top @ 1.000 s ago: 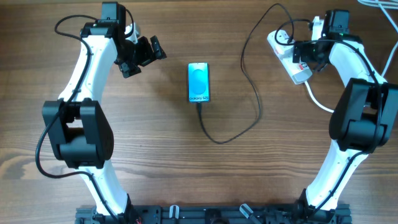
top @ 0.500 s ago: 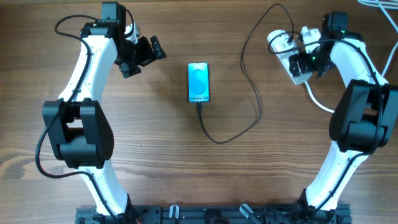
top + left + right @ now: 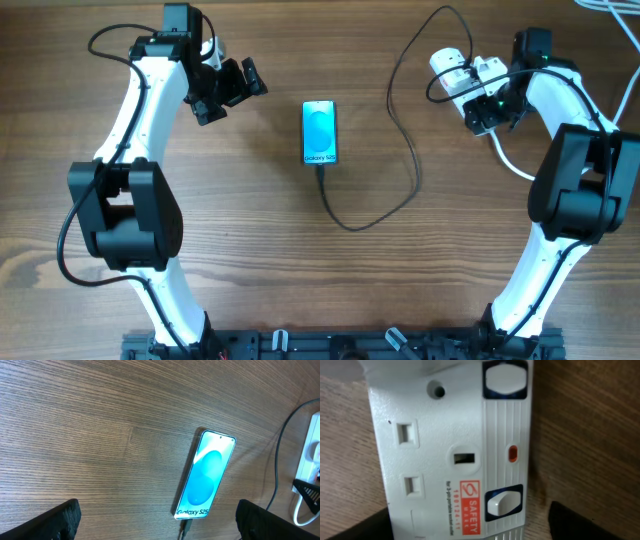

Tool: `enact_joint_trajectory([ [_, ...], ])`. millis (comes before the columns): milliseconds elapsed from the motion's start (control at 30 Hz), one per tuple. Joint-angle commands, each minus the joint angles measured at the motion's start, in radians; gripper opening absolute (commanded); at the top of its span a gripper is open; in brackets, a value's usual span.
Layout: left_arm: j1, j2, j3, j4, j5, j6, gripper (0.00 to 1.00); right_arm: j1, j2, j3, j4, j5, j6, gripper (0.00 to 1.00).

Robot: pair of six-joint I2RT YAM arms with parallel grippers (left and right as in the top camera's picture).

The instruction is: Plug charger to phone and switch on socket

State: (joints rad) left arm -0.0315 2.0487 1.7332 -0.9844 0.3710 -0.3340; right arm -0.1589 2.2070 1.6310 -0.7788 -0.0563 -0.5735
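The phone (image 3: 320,132) lies screen up mid-table, its screen glowing cyan; it also shows in the left wrist view (image 3: 206,475). The charger's thin black cable (image 3: 412,170) loops from the phone's near end to the socket (image 3: 452,68), and its plug tip (image 3: 185,527) sits in the phone's port. My right gripper (image 3: 482,108) hovers open just over the white socket (image 3: 440,435), a finger on either side (image 3: 470,530). Two white rocker switches (image 3: 504,501) and a red indicator (image 3: 512,453) show. My left gripper (image 3: 225,90) is open and empty, left of the phone (image 3: 160,522).
A thick white cord (image 3: 510,160) runs from the socket under the right forearm. The socket's edge and the black cable show at the right of the left wrist view (image 3: 312,450). White cables cross the far right corner (image 3: 605,8).
My right gripper has swung left and turned over the socket, covering more of it. The left arm, phone and cable have not moved.
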Motion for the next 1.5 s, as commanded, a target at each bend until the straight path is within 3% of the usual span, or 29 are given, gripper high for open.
enact_joint_trajectory([
  [0,0.0,-0.024,-0.002,0.0,-0.006,0.016,1.0,-0.006,0.02,-0.011,-0.016,-0.017,0.008,0.77],
  [200,0.0,-0.024,-0.002,0.0,-0.006,0.016,1.0,-0.006,0.02,-0.011,-0.069,-0.021,0.052,0.7],
  [500,0.0,-0.024,-0.002,0.0,-0.006,0.016,1.0,-0.007,0.019,-0.011,-0.177,-0.02,0.19,0.68],
  [533,0.0,-0.024,-0.002,0.0,-0.006,0.016,1.0,-0.007,0.019,-0.011,-0.177,-0.02,0.194,0.74],
  [600,0.0,-0.024,-0.002,0.0,-0.006,0.016,1.0,-0.007,0.019,-0.01,-0.157,-0.02,0.219,0.98],
  [633,0.0,-0.024,-0.002,0.0,-0.006,0.016,1.0,-0.007,0.016,-0.009,-0.148,-0.019,0.233,1.0],
  [900,0.0,-0.024,-0.002,0.0,-0.006,0.016,1.0,-0.007,-0.088,0.002,-0.053,-0.024,0.26,1.0],
  [1267,0.0,-0.024,-0.002,0.0,-0.006,0.016,1.0,-0.007,-0.088,-0.002,-0.026,-0.024,0.26,0.99],
  [1467,0.0,-0.024,-0.002,0.0,-0.006,0.016,1.0,-0.007,-0.088,-0.002,0.071,-0.024,0.26,1.0],
])
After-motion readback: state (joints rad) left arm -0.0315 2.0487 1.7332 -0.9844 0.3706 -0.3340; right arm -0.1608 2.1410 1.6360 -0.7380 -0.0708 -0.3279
